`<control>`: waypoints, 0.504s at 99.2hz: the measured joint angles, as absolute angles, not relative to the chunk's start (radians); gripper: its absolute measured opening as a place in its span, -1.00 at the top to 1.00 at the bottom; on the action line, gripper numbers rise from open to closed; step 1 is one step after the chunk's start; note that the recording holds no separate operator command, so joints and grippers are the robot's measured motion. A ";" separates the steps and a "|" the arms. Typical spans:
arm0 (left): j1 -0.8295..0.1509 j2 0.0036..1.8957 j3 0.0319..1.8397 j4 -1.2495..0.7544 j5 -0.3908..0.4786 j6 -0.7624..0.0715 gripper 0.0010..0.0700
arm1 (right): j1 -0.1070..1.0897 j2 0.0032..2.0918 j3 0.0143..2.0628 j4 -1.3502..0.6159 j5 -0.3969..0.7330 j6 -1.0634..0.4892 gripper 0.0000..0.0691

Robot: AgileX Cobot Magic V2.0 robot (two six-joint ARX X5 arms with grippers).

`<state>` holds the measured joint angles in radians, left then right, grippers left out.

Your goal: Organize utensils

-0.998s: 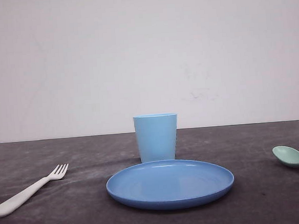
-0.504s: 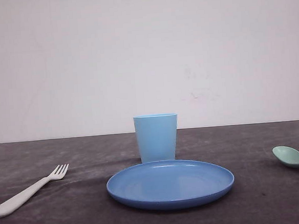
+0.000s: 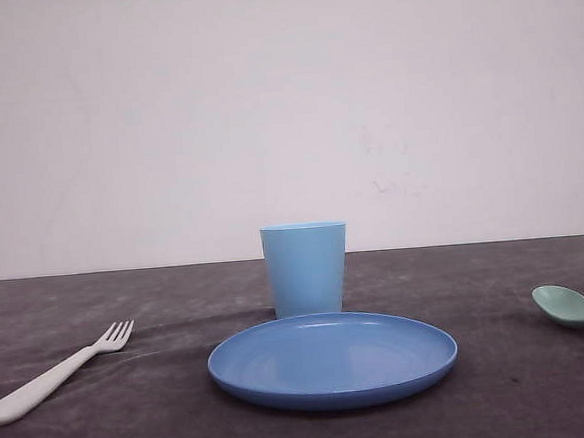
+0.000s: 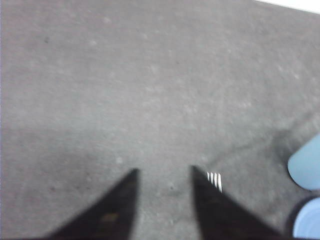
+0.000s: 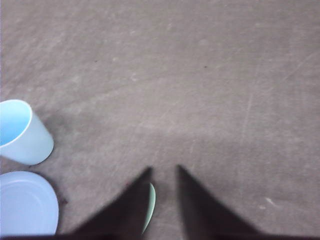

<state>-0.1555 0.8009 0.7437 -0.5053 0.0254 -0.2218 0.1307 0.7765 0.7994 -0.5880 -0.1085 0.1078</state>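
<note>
On the dark tabletop [image 3: 504,385], your 2 utensils lie well apart: the fork [image 3: 57,373] at the left, tines toward the plate [image 3: 332,359], and the spoon [image 3: 574,307] at the right edge of the front view. The cup [image 3: 305,268] stands upright just behind the plate. Your left pincer [image 4: 164,175] hangs above the tabletop, pointing down and forward, its 2 dark fingers [image 4: 120,200] spread and holding nothing; the fork's tines [image 4: 215,181] peek out beside the right-hand finger. Your right pincer [image 5: 164,172] is posed likewise, fingers parted by a narrower gap and empty, with the spoon's bowl [image 5: 150,205] partly hidden under 1 finger [image 5: 127,205]. Neither pincer touches a utensil.
</note>
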 joint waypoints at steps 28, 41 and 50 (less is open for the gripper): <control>-0.294 0.908 0.744 -0.508 0.020 -0.276 -0.08 | 0.160 0.817 0.799 -0.588 -0.117 0.108 -0.09; -0.368 1.003 0.744 -0.508 -0.030 -0.308 -0.01 | 0.164 0.821 0.799 -0.588 -0.121 0.108 -0.10; -0.408 1.073 0.744 -0.502 -0.054 -0.327 0.01 | 0.164 0.821 0.799 -0.588 -0.121 0.108 -0.10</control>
